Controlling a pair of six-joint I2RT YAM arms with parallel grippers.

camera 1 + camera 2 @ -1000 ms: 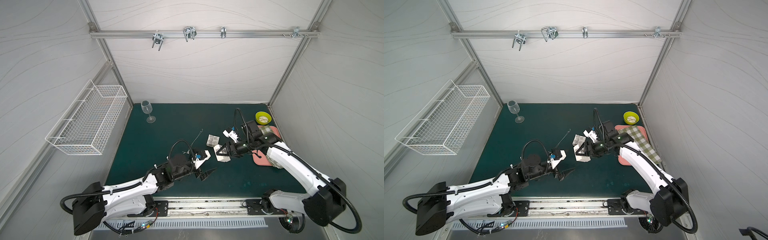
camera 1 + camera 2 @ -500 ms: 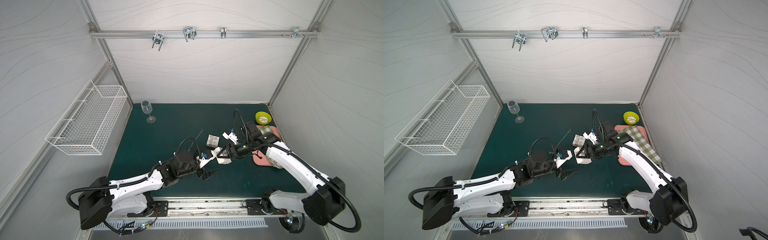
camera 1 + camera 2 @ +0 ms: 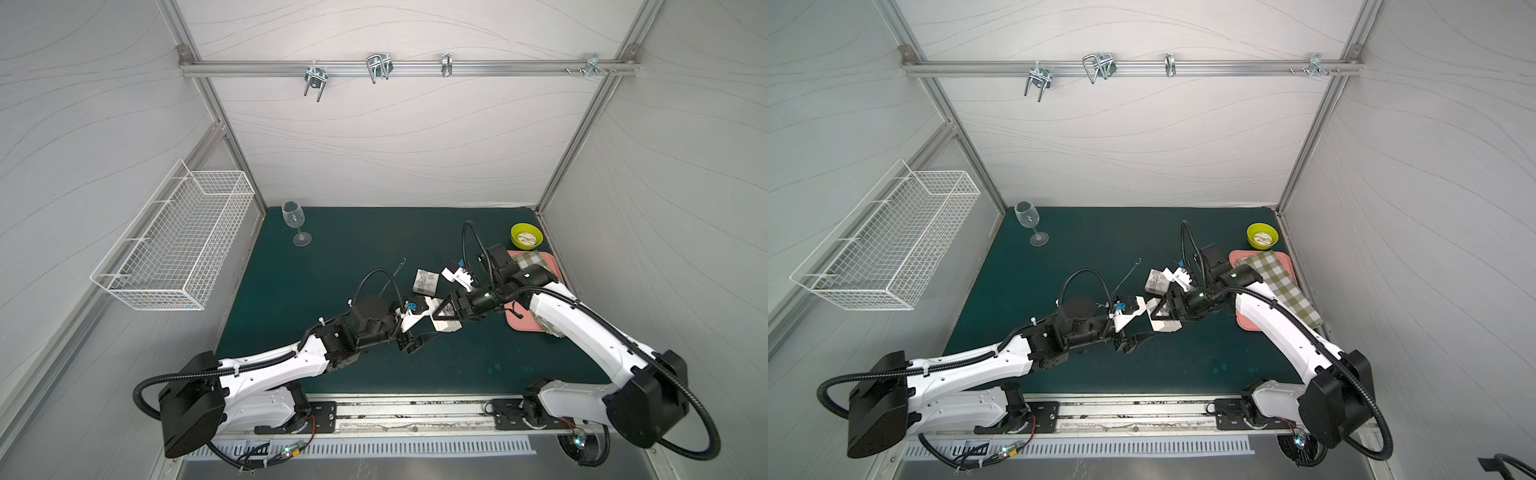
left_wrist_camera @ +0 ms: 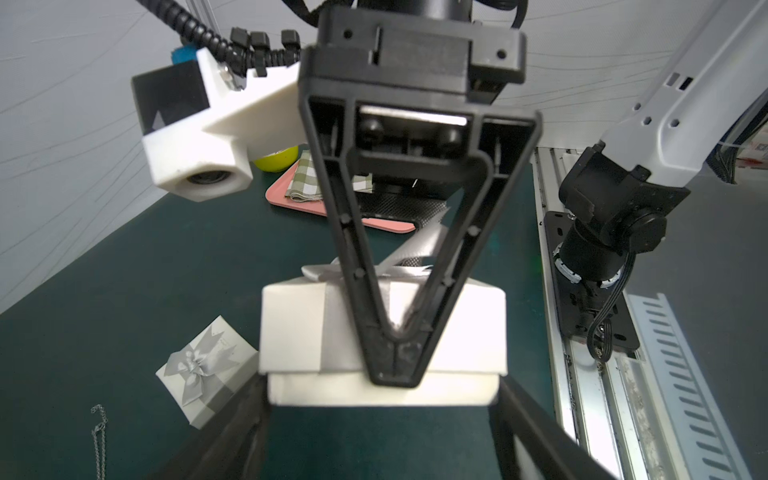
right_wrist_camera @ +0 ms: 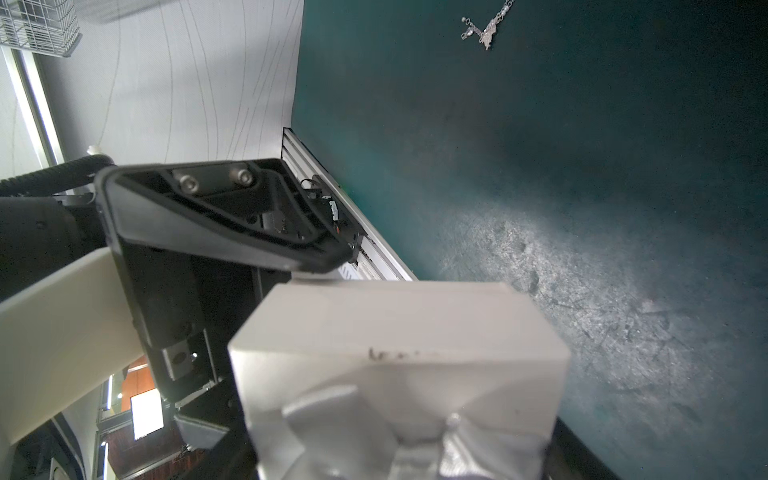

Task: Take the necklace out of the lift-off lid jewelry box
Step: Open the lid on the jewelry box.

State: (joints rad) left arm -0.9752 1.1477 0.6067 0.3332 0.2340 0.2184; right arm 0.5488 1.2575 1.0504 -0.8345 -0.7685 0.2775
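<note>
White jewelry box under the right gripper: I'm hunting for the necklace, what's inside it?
Cannot be seen: the lid is on the base, covering the inside. Only a silver ribbon shows on top.

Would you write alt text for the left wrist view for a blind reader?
The right gripper grips the lid of a white jewelry box while the left gripper flanks its base. A smaller bowed box and a necklace lie nearby on the green mat.

Closed white ribboned jewelry box (image 4: 469, 332)
</note>
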